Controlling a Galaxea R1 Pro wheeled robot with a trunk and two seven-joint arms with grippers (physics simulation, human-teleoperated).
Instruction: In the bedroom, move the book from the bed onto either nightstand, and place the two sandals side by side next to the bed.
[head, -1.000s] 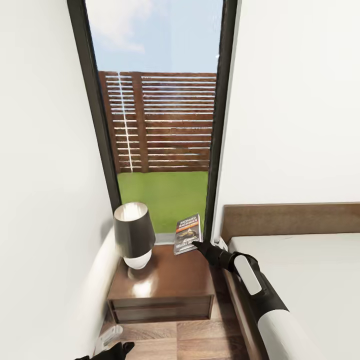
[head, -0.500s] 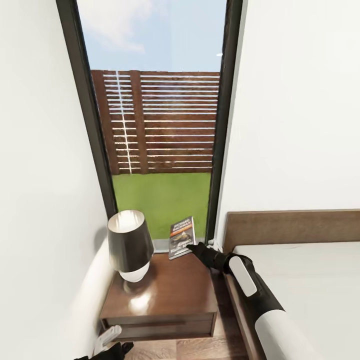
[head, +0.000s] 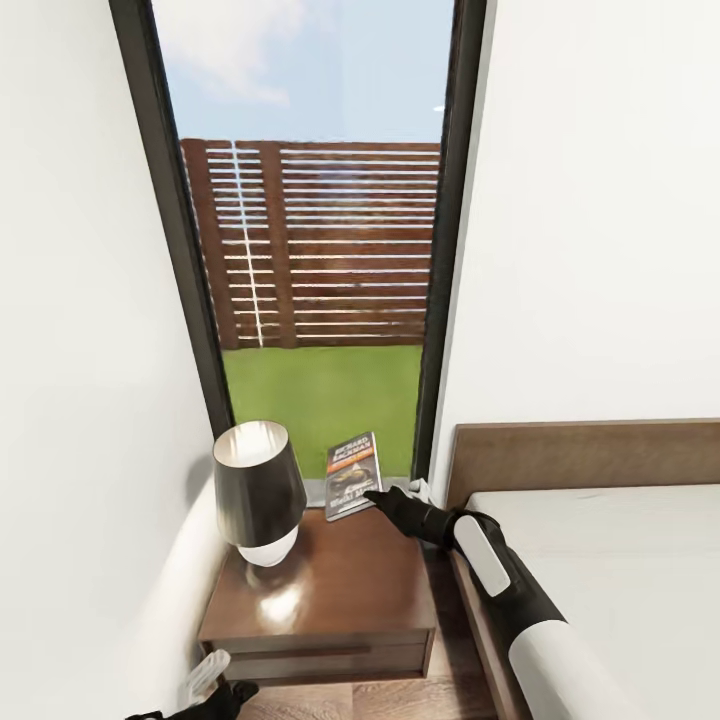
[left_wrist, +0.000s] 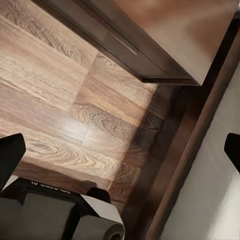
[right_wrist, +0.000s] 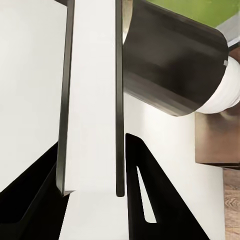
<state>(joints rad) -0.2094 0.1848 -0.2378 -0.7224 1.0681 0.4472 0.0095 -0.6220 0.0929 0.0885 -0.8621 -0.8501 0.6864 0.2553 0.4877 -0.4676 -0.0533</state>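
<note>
The book (head: 352, 474), dark-covered with an orange band, stands nearly upright over the back edge of the nightstand (head: 340, 585), in front of the window. My right gripper (head: 373, 496) is shut on its lower corner. In the right wrist view the book (right_wrist: 92, 100) shows edge-on, white pages between dark covers, clamped between the black fingers (right_wrist: 150, 200). I cannot tell whether it touches the nightstand top. My left gripper (head: 215, 688) hangs low by the nightstand's front, open over the wood floor (left_wrist: 121, 150). The bed (head: 620, 560) lies to the right. The two sandals are out of view.
A black-shaded lamp (head: 258, 488) with a white base stands on the nightstand's left half, close to the book. The tall dark-framed window (head: 330, 300) is behind, with white walls on both sides. The bed's brown headboard (head: 585, 452) and frame (left_wrist: 190, 150) border the nightstand on the right.
The right gripper has carried the book a little to the left, towards the lamp, along the nightstand's back edge. The view shifted slightly at first; the left gripper has moved a little to the left.
</note>
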